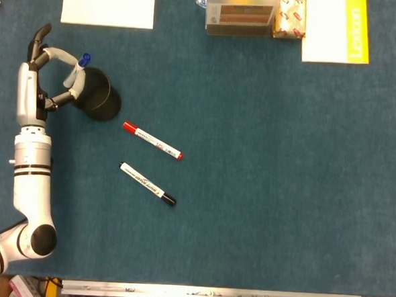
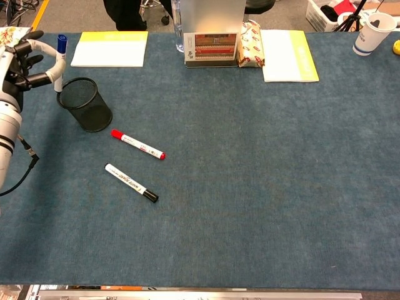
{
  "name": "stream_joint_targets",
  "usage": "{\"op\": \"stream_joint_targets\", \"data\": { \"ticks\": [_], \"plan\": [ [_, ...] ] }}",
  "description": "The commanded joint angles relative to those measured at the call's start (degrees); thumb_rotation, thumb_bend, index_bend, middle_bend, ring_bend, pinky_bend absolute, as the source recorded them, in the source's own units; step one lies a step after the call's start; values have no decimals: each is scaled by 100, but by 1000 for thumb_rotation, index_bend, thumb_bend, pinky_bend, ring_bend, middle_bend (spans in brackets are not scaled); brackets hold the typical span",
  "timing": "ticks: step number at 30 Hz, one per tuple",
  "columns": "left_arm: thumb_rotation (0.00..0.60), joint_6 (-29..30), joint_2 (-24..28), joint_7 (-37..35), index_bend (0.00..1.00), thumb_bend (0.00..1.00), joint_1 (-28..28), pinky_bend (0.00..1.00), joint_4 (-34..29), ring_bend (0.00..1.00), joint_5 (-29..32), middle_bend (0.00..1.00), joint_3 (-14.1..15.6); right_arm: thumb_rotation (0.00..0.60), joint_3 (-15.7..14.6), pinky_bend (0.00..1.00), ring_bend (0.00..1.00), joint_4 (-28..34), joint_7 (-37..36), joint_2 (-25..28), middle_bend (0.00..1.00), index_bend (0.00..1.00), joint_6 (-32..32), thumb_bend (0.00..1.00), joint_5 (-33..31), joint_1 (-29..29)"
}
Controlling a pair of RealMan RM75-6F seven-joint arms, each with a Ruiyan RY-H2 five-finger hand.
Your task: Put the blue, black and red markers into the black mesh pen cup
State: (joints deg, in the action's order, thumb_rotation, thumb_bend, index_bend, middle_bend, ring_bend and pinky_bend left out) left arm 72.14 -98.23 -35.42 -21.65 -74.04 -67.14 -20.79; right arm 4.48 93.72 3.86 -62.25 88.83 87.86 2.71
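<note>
My left hand (image 1: 42, 72) (image 2: 26, 59) pinches the blue marker (image 1: 77, 72) (image 2: 60, 60), a white pen with a blue cap, held nearly upright with the cap up. It hangs just left of the black mesh pen cup (image 1: 99, 97) (image 2: 85, 104), by the cup's rim. The red marker (image 1: 152, 140) (image 2: 137, 144) lies on the blue cloth to the cup's right. Below it lies the black marker (image 1: 147, 184) (image 2: 130, 182), both slanting the same way. My right hand is in neither view.
A yellow-edged white notepad (image 1: 109, 3) (image 2: 110, 49) lies behind the cup. A boxed display (image 2: 211, 45), a snack packet (image 2: 252, 45) and a second white-and-yellow book (image 2: 286, 56) line the far edge. A paper cup (image 2: 371, 32) stands at the far right.
</note>
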Motion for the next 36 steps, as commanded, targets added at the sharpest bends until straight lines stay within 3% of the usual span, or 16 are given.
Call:
{"op": "stream_joint_targets", "data": {
  "ticks": [1, 14, 20, 26, 32, 36],
  "plan": [
    [600, -12, -55, -18, 592, 369, 1, 93, 38, 0, 0, 99, 5, 600, 0, 643, 419, -1, -6, 2, 325, 339, 3, 0, 0, -2],
    [600, -315, -119, 74, 564, 367, -29, 93, -167, 0, 116, 98, 50, 600, 0, 643, 419, 27, -20, 11, 325, 339, 19, 0, -3, -12],
    [600, -576, -4, 42, 256, 315, -67, 93, -208, 0, 58, 33, 132, 600, 5, 643, 419, 30, -31, 13, 325, 339, 21, 0, -14, -15],
    [600, -476, 29, 215, 100, 200, -100, 93, -252, 0, -174, 0, 219, 600, 6, 643, 419, 37, -34, 18, 325, 339, 25, 0, -14, -18],
    [600, -9, 140, 759, 106, 197, -125, 93, -512, 0, -711, 0, 369, 600, 5, 643, 419, 39, -36, 18, 325, 339, 47, 0, -6, -28],
    [600, 199, 474, 1375, 235, 197, -132, 93, -808, 0, -1202, 0, 622, 600, 1, 643, 419, 50, -33, 22, 325, 339, 49, 0, 3, -30]
  ]
}}
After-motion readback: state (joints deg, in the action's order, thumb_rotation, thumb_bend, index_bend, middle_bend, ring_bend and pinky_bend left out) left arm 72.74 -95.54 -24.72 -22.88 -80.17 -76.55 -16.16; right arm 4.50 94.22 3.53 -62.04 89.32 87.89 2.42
